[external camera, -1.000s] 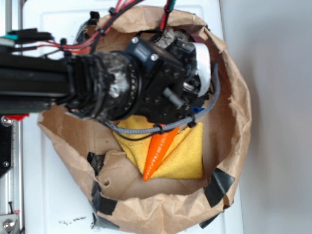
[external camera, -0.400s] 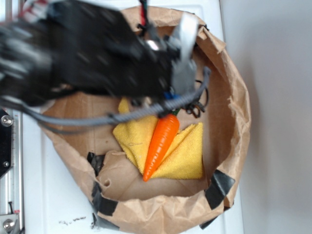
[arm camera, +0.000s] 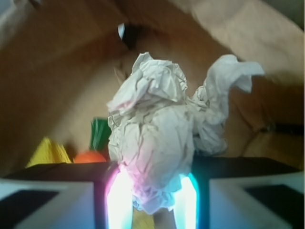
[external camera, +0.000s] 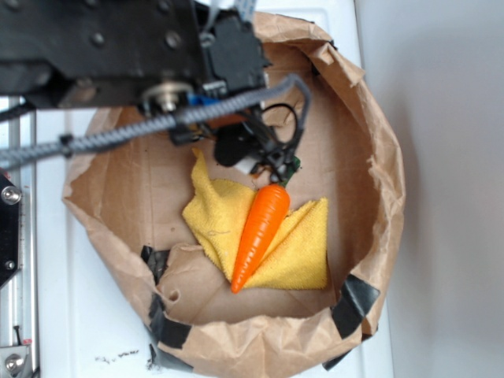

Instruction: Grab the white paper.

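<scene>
In the wrist view the white paper [arm camera: 152, 138], a crumpled off-white wad, fills the middle of the picture. My gripper [arm camera: 152, 193] is shut on its lower part, with a glowing finger pressed against each side. A loose flap of the paper sticks out to the right. In the exterior view my gripper [external camera: 264, 157] hangs inside the brown bag just above the carrot's top. There the arm hides nearly all of the paper, and only a small white bit [external camera: 256, 166] shows.
An orange carrot [external camera: 260, 232] lies on a yellow cloth [external camera: 303, 248] at the bottom of the brown paper bag [external camera: 378, 181]. The bag's walls rise all around, patched with black tape [external camera: 354, 303]. My arm and a grey cable [external camera: 157, 124] cross the bag's upper left.
My arm has pulled back toward the upper left and looms larger in the exterior view. The whole carrot and more of the cloth now show.
</scene>
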